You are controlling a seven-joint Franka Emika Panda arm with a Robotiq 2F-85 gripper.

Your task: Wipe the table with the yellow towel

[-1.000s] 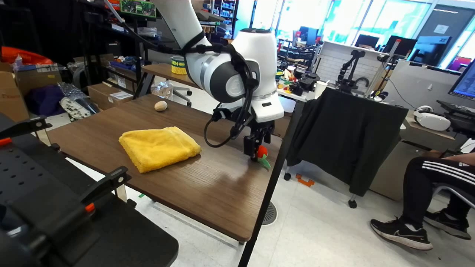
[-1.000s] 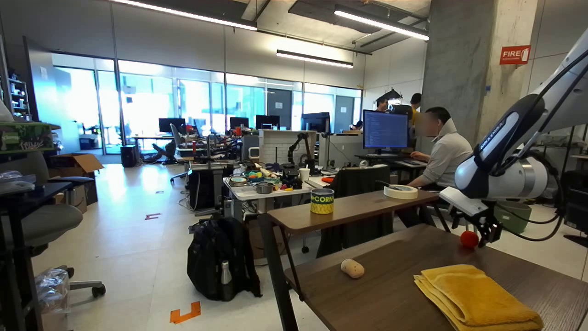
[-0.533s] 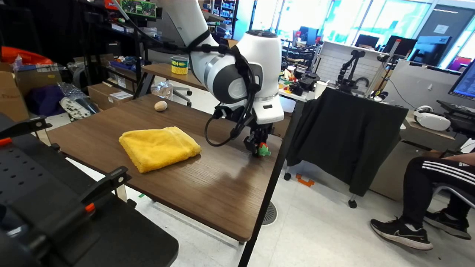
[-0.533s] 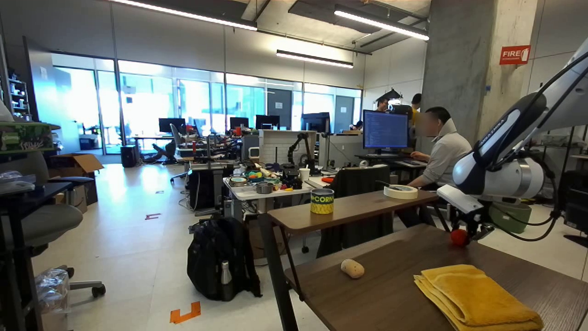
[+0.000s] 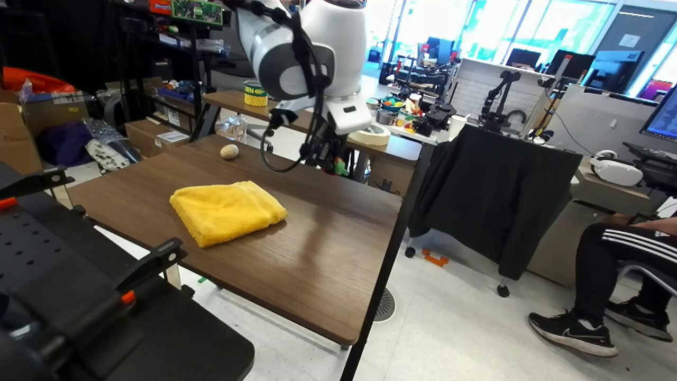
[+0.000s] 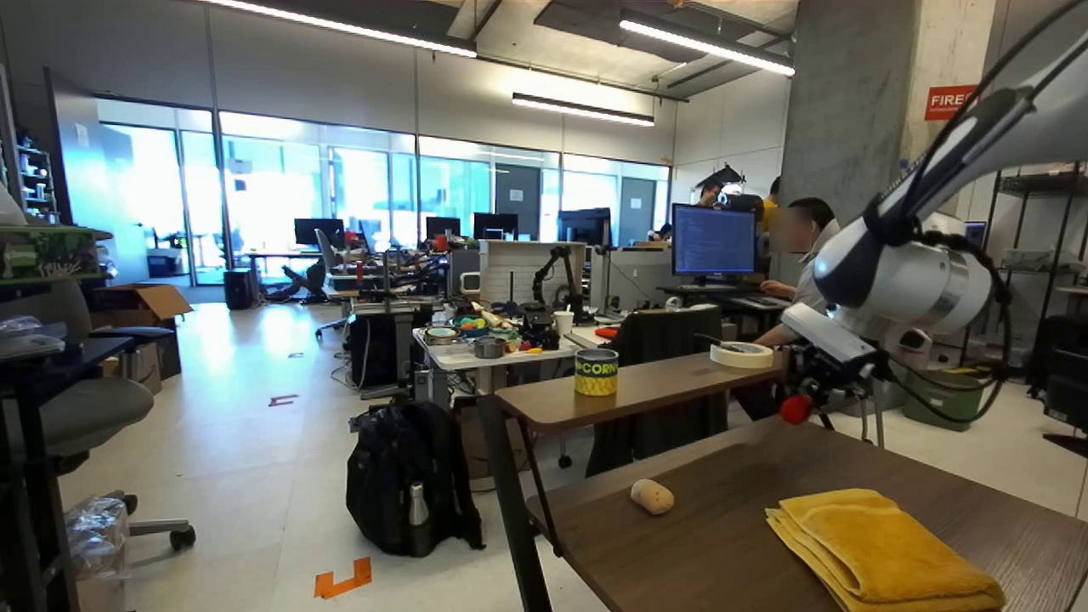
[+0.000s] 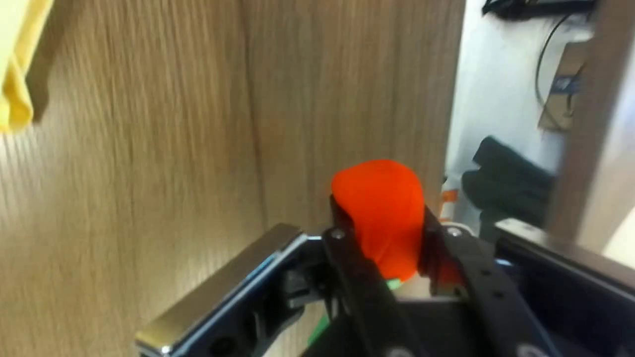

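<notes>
Pincer (image 7: pixel 385 225) pinching red ball (image 7: pixel 379 193), held up clear of surface (image 5: pixel 328 275) by long edge beside raised shelf (image 6: pixel 663 381). Green leaves (image 5: pixel 341 167) stick out from ball; part of them hidden behind pincer in wrist view. Yellow towel (image 5: pixel 227 211) folded to thick pad, lying on surface near opposite long edge, well apart from pincer. Potato (image 5: pixel 229 152) near corner at one end of shelf-side edge. Shelf carrying yellow-and-green can (image 6: pixel 596 374) and, toward other end, pale ring (image 6: pixel 738 360).

Robotics lab, robot arm (image 6: pixel 935 276), cluttered desk (image 6: pixel 456 361), monitor (image 6: pixel 714 240), glass partitions (image 6: pixel 370 183)
</notes>
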